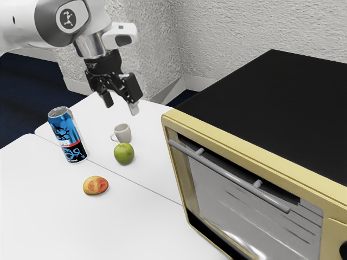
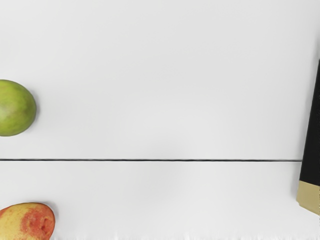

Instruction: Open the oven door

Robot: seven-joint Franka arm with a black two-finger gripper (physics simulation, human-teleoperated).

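Exterior view: nearest you, at its right, is the oven door (image 1: 225,208) (grey bar handle (image 1: 227,175) across its upper part), then the red-yellow fruit (image 1: 96,186), the green fruit (image 1: 123,154) and, beyond, your raised gripper (image 1: 121,108), fingers apart.

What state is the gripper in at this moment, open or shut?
Open. In the exterior view the gripper hangs above the white table, its two fingers spread apart with nothing between them.
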